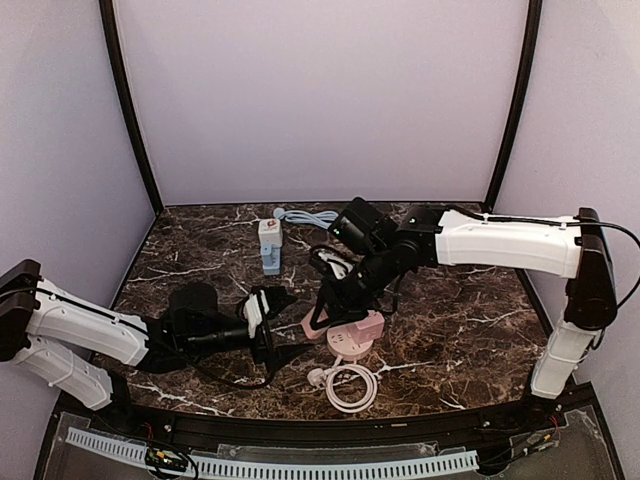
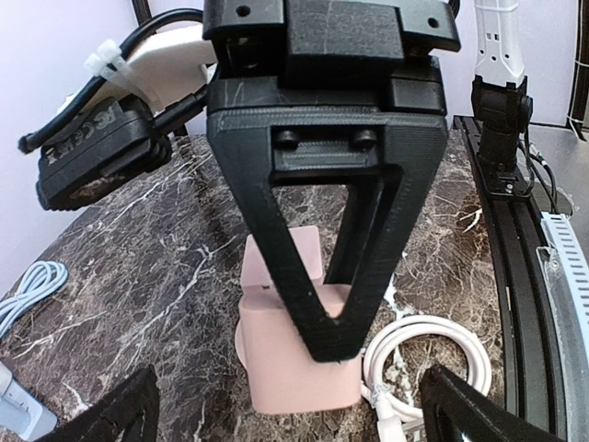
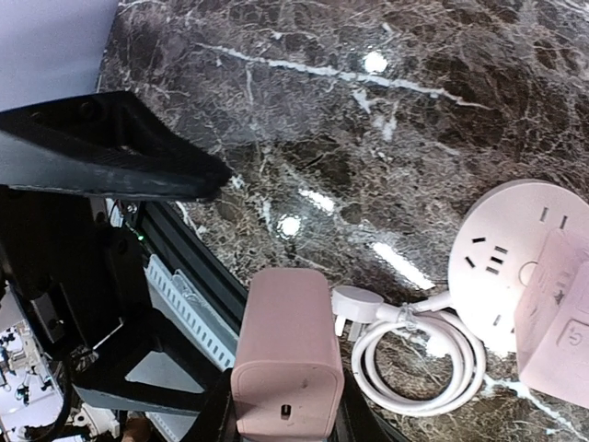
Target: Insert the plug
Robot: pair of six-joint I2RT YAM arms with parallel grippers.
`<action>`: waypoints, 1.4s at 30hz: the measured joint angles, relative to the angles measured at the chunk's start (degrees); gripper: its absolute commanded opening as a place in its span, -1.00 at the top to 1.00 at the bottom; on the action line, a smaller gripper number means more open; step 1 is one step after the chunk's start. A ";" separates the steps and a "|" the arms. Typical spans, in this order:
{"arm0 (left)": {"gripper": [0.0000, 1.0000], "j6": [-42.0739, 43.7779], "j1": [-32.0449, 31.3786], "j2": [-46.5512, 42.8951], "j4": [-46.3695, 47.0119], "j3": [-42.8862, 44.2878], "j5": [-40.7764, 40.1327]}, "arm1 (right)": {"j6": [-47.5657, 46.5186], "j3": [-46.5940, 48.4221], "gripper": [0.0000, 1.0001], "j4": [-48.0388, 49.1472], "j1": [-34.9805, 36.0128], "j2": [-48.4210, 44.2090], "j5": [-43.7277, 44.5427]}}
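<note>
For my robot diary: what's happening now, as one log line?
right gripper: shut on pink adapter | left gripper: open, facing it | round socket: adapter not in yet

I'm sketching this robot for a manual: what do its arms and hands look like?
The left arm and right arm have white shells on the long segments and black joints and wrists. The left hand and right hand are black, with hollow triangular fingers. A black cable runs along the right arm, bound by white ties.
</note>
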 measured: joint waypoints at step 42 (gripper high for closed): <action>-0.97 -9.44 1.25 -9.49 5.88 -7.28 -37.07 | 4.57 9.07 1.00 -17.38 3.19 11.98 25.88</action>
